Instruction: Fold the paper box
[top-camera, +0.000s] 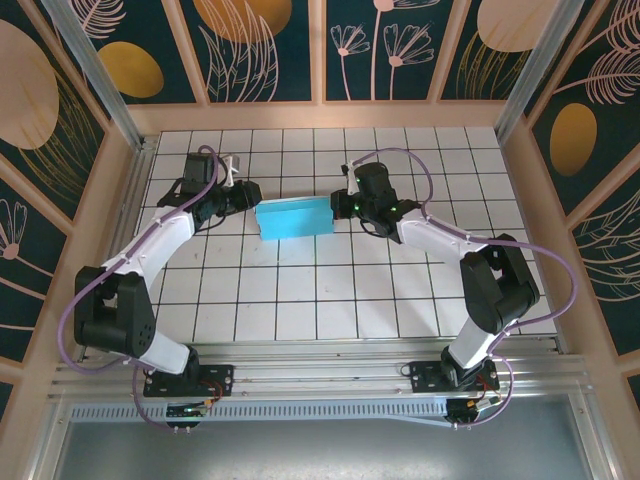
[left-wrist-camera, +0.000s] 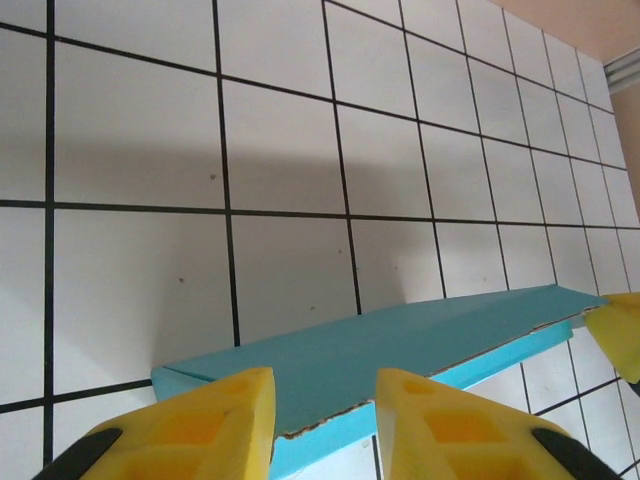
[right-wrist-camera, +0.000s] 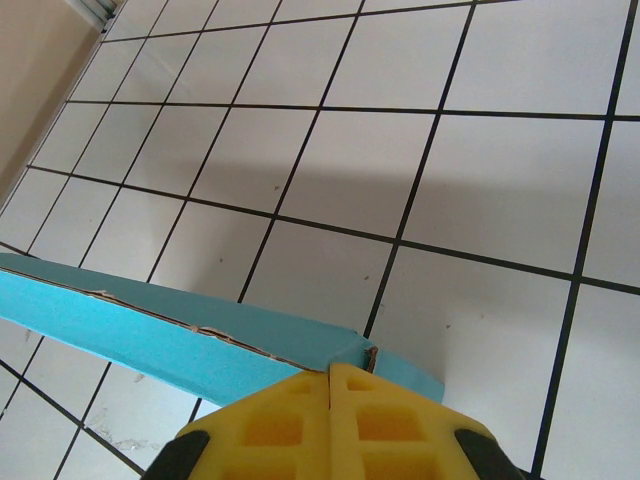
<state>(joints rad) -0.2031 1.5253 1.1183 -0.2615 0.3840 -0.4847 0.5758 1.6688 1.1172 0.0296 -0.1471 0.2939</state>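
Paper box (top-camera: 294, 217), frayed seam (right-wrist-camera: 200, 325) up close (right fingers (right-wrist-camera: 290, 415) pinching corner)

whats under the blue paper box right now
The white tiled table shows all round the paper box. The patch directly beneath is covered by the card, so anything lying there cannot be told.

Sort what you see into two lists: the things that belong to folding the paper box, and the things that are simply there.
Belongs to the job:
- paper box, light blue, held above the tiles between the arms
- left gripper, jaws apart at one end of it
- right gripper, shut at the other end

Simply there:
- tiled table
- patterned wall panels
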